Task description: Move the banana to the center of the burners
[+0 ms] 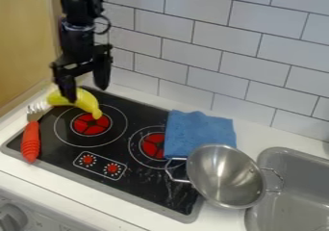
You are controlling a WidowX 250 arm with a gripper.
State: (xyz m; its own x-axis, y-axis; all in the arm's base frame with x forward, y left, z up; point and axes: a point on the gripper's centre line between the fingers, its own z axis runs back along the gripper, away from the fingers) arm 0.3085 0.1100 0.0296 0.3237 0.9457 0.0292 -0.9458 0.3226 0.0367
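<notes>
Curved yellow banana (86, 101) ungrasped, at far edge of round red-centred burner (91, 124); black two-finger pincer (85, 93) spread above. Grasp, centring remain.

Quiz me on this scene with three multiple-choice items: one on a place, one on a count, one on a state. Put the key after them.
1. Where is the yellow banana?
A) In the gray sink
B) At the black two-finger gripper
C) On the blue cloth

2. How many large red burner discs are on the black glass cooktop?
A) One
B) Four
C) Two

3. How is the silver metal pan?
A) Uncovered, its inside showing
B) Covered by a lid
C) Upside down

Key:
1. B: the banana shows right by the gripper, at the cooktop's far left corner.
2. C: one disc is near the banana, the other beside the cloth.
3. A: its shiny inner surface is in plain sight.
</notes>
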